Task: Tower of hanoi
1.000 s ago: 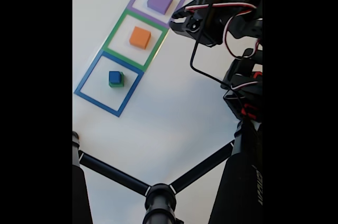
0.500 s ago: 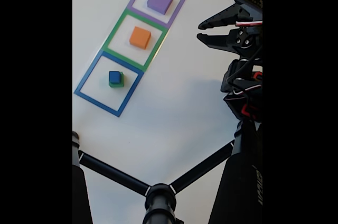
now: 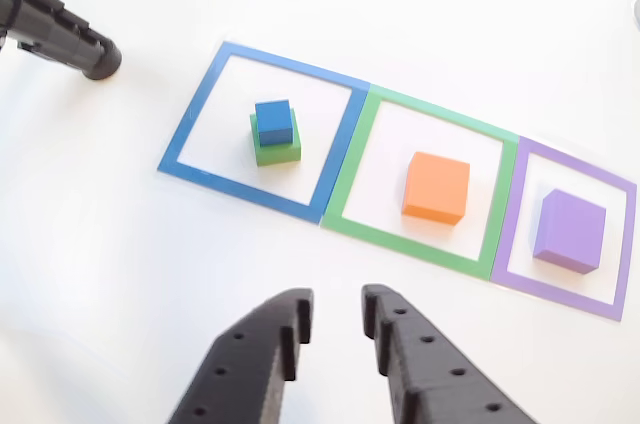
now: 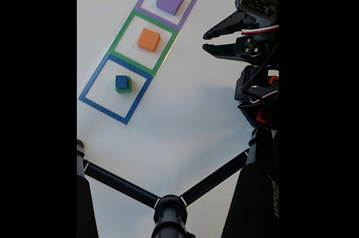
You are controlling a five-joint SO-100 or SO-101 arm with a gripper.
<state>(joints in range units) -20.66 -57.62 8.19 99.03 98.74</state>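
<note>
Three taped squares lie in a row on the white table. In the blue square (image 3: 190, 134) (image 4: 90, 95) a small blue cube (image 3: 272, 120) (image 4: 122, 81) sits on top of a green cube (image 3: 277, 150) (image 4: 123, 88). An orange block (image 3: 436, 187) (image 4: 148, 40) rests in the green square (image 3: 350, 174), and a purple block (image 3: 570, 231) (image 4: 170, 0) in the purple square (image 3: 505, 214). My black gripper (image 3: 337, 306) (image 4: 206, 41) hangs open and empty, apart from all blocks, off the side of the orange block's square.
A black tripod (image 4: 168, 207) spreads its legs across the lower part of the fixed view; one leg tip (image 3: 60, 29) shows at upper left in the other view. The arm's body and cables (image 4: 258, 92) stand at the right edge.
The gripper has pulled back from beside the purple square toward the right edge of the fixed view, then eased slightly left. The blocks have not moved.
</note>
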